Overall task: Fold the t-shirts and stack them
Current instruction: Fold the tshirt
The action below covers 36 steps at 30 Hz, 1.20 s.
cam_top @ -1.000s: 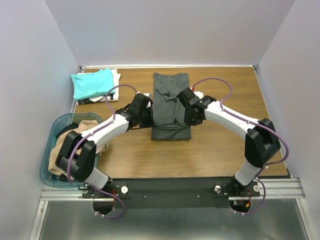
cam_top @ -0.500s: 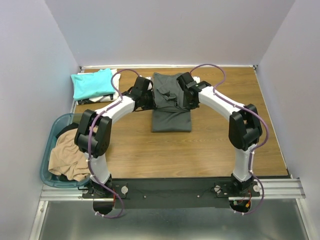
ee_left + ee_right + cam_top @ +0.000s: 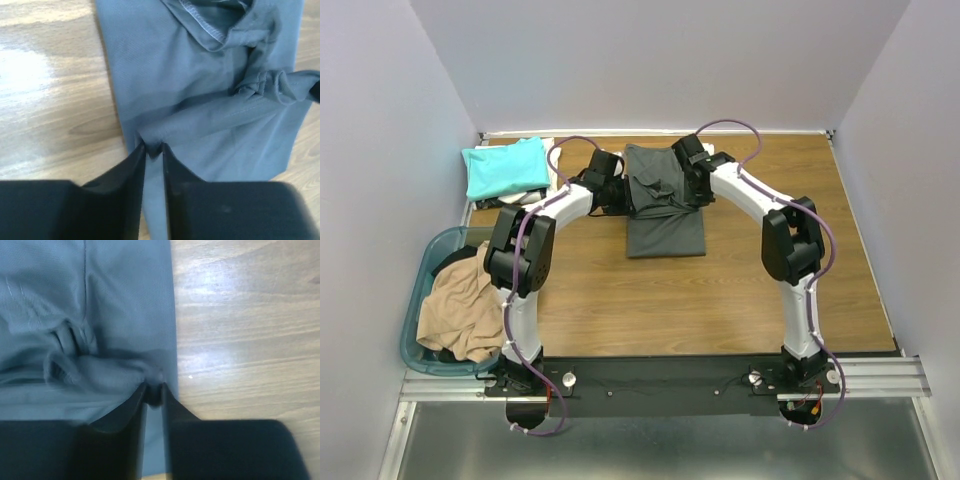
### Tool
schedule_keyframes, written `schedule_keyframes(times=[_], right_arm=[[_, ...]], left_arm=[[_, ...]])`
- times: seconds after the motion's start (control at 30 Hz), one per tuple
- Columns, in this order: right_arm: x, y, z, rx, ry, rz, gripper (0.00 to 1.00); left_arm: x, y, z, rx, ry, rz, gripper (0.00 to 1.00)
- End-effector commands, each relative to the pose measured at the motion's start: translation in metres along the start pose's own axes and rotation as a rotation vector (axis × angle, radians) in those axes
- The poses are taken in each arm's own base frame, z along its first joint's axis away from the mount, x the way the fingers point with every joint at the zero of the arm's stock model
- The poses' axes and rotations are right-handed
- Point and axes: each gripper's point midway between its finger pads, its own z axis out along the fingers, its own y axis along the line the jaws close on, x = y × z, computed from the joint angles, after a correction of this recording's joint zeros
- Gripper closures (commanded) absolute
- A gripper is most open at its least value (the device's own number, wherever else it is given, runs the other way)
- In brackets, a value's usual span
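Left gripper (image 3: 153, 149) and right gripper (image 3: 153, 386) each pinch the dark grey t-shirt (image 3: 665, 232).
Both sit farther out than before, so I think this fold is nearly done.

Lab cell — bare walls (image 3: 650, 60) (grey), railed table (image 3: 720, 300).

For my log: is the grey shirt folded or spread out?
Partly folded: the grey shirt is a narrow strip, its bunched top layer pinched by the left end effector and right end effector.
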Motion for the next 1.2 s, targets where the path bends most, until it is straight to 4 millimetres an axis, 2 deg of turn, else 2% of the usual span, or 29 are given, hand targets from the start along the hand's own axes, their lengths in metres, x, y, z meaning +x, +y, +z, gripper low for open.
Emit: schedule_keyframes(times=[0.0, 0.07, 0.2, 0.23, 0.3, 0.33, 0.43, 0.47, 0.5, 0.57, 0.7, 0.73, 0.87, 1.07, 1.17], right_arm=[[-0.015, -0.001, 0.006, -0.004, -0.016, -0.018, 0.6], [-0.025, 0.005, -0.002, -0.039, -0.038, -0.021, 0.41], [-0.039, 0.013, -0.023, -0.105, -0.069, -0.031, 0.38], [-0.036, 0.013, -0.025, -0.114, -0.062, -0.034, 0.37], [-0.036, 0.018, -0.039, -0.168, -0.062, -0.041, 0.37], [-0.027, 0.018, -0.04, -0.182, -0.041, -0.044, 0.37], [-0.015, 0.03, -0.052, -0.276, -0.009, -0.034, 0.37], [-0.002, 0.037, -0.051, -0.311, 0.025, -0.033, 0.38], [0.0, 0.038, -0.054, -0.327, 0.026, -0.028, 0.38], [0.011, 0.042, -0.052, -0.334, 0.043, -0.026, 0.38], [0.031, 0.058, -0.05, -0.395, 0.104, -0.036, 0.4], [0.035, 0.06, -0.046, -0.395, 0.114, -0.04, 0.4], [0.048, 0.063, -0.032, -0.38, 0.141, -0.052, 0.41], [0.047, 0.069, -0.014, -0.37, 0.142, -0.056, 0.41], [0.046, 0.068, 0.001, -0.333, 0.141, -0.061, 0.41]], left_arm=[[-0.023, 0.0, -0.001, -0.002, -0.057, 0.028, 0.48], [-0.033, -0.001, -0.01, -0.016, -0.093, 0.038, 0.45], [-0.036, -0.005, -0.026, -0.014, -0.127, 0.05, 0.45], [-0.025, -0.001, -0.027, -0.018, -0.109, 0.046, 0.45], [-0.021, -0.007, -0.036, 0.004, -0.12, 0.053, 0.45], [-0.008, -0.008, -0.039, 0.011, -0.104, 0.053, 0.45], [0.007, -0.016, -0.042, 0.043, -0.102, 0.043, 0.45], [0.017, -0.023, -0.044, 0.071, -0.098, 0.049, 0.45], [0.031, -0.021, -0.041, 0.075, -0.075, 0.031, 0.45], [0.045, -0.025, -0.038, 0.089, -0.053, 0.028, 0.45], [0.077, -0.021, -0.025, 0.075, 0.011, 0.028, 0.45], [0.088, -0.018, -0.021, 0.069, 0.036, 0.026, 0.45], [0.111, -0.022, -0.012, 0.064, 0.084, 0.045, 0.45], [0.134, -0.007, -0.005, -0.009, 0.14, 0.048, 0.46], [0.144, 0.003, -0.004, -0.043, 0.164, 0.062, 0.46]])
